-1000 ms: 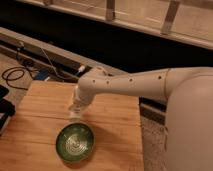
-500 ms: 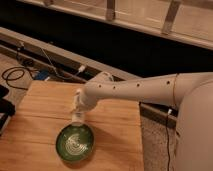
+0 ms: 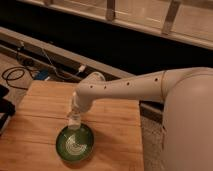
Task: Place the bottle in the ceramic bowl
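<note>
Item: my gripper (image 3: 75, 119), above the far rim of the round glossy green ceramic bowl (image 3: 75, 142); jaws pinching the small slim white plastic bottle (image 3: 74, 121), held upright over that rim, I judge ready for lowering inside. Bowl rests on the wooden table (image 3: 115, 135). Label writing: unreadable

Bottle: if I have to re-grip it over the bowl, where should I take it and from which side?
Take the bottle around its slim body, from above. It hangs roughly upright under the hand, over the far rim of the green ceramic bowl, so the arm already comes down on it. The exact finger contact can't be made out.
</note>
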Tool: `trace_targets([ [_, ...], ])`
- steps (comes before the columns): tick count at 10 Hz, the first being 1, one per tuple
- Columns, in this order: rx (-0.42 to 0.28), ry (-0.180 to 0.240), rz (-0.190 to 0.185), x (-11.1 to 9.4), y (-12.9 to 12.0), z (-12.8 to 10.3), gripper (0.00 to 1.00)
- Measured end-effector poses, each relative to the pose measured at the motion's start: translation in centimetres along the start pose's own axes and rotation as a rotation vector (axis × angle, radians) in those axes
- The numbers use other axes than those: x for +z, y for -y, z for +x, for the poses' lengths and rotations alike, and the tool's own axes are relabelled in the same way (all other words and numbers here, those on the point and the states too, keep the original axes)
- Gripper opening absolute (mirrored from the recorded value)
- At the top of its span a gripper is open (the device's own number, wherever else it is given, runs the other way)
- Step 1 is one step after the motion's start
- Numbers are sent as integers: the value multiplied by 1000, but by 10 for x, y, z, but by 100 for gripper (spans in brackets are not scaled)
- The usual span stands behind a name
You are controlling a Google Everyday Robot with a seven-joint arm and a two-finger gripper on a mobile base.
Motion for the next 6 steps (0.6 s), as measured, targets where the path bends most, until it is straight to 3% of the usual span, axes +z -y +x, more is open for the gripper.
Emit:
trace_targets([
  [3, 65, -36, 21, 3, 15, 54, 0],
  [6, 127, -67, 13, 10, 13, 97, 0],
])
